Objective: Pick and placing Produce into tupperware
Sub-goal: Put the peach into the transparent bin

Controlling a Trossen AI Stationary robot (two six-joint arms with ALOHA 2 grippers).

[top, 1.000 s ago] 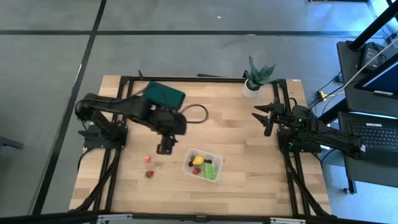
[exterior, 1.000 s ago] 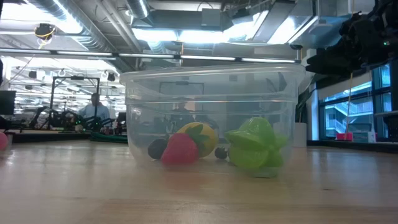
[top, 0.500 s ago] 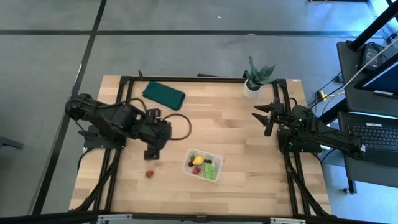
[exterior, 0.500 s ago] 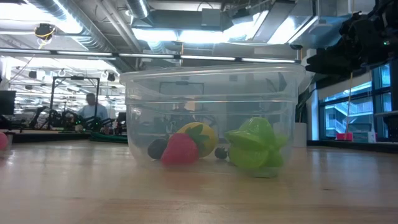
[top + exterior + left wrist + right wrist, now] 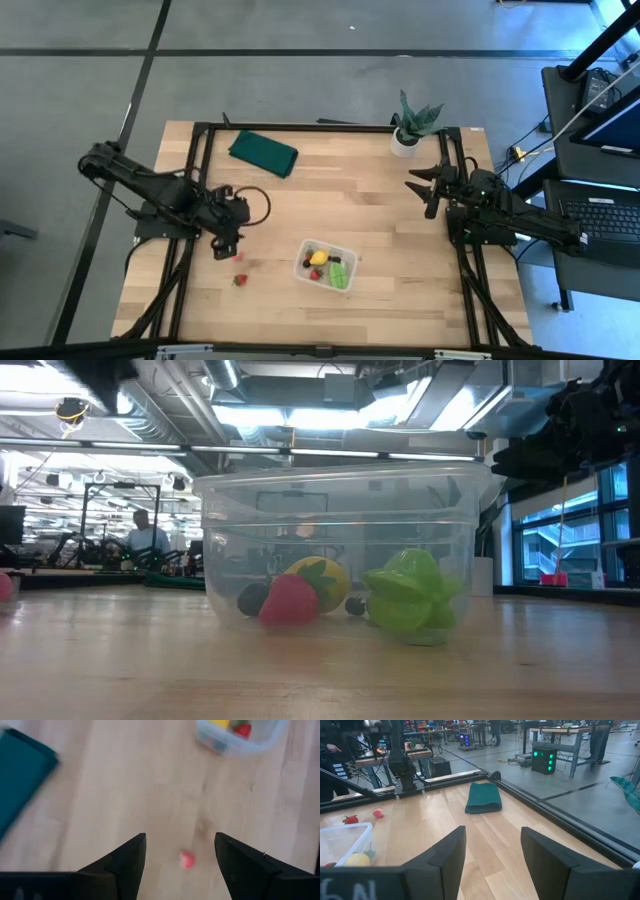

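Note:
The clear tupperware (image 5: 326,265) stands on the table and holds a yellow lemon piece (image 5: 318,582), a red strawberry (image 5: 290,600), a light green piece (image 5: 412,593) and dark berries (image 5: 252,598). A pink piece and another red strawberry lie on the wood to its left, one (image 5: 240,257) farther and one (image 5: 238,280) nearer. My left gripper (image 5: 222,245) is open and hovers just left of the farther one; in the left wrist view that pink piece lies below my left gripper (image 5: 180,836). My right gripper (image 5: 428,190) waits open at the table's right side.
A dark green folded cloth (image 5: 264,152) lies near the far edge. A spiky plant in a white pot (image 5: 408,135) stands at the far right. A black cable (image 5: 262,200) loops by the left arm. Bare wood stretches between the tupperware and the right arm.
My left arm has drawn back from beside the tupperware toward the table's left edge, its gripper staying open. The pink piece it passed over shows again beside the fingers. The tupperware and its contents have kept still.

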